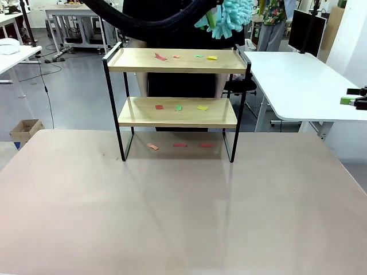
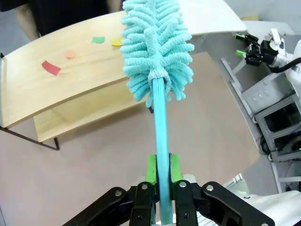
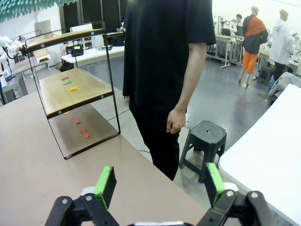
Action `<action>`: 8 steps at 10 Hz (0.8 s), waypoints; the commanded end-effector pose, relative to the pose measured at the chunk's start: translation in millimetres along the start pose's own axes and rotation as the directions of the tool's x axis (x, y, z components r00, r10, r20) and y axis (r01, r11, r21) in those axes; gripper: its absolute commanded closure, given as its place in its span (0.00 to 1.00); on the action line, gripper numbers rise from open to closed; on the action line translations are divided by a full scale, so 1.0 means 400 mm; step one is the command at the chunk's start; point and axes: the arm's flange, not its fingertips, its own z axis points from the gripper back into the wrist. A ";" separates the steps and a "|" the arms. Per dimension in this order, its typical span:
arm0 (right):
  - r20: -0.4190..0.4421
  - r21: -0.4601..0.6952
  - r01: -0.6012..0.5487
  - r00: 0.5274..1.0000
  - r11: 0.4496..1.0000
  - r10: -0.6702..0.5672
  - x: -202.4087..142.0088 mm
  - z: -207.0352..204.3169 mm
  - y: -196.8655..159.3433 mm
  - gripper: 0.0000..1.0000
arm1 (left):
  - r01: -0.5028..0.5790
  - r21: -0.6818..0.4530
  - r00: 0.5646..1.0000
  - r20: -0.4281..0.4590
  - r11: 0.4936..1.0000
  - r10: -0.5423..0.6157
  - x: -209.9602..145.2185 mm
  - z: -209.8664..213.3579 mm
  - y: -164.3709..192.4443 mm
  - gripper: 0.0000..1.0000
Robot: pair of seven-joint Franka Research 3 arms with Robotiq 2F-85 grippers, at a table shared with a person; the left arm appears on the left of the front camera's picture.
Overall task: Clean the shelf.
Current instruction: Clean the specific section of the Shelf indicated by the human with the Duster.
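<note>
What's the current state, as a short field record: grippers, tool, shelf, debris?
shelf: upright on the table
left gripper: shut on duster
duster head: above the shelf's top right end, appears clear of it
right gripper: open, empty
scraps on top board: four
scraps on middle board: three
scraps under shelf: three
person: standing behind shelf

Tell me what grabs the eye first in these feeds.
The fluffy turquoise duster, clamped by its handle in the left gripper, hangs above the right end of the shelf. Coloured paper scraps dot both boards and the table beneath. The right gripper is open and empty, and a person in black stands behind the shelf.
</note>
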 end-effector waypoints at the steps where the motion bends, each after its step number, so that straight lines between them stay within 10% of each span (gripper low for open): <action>1: -0.002 0.004 -0.005 1.000 1.000 0.005 0.006 -0.003 0.002 0.00 | -0.033 0.147 0.998 0.061 0.989 0.025 -0.012 0.013 -0.073 0.87; 8: -0.002 0.004 -0.005 1.000 1.000 0.005 0.006 -0.003 0.002 0.00 | -0.107 0.267 0.990 0.118 0.958 0.077 0.042 -0.120 -0.205 0.87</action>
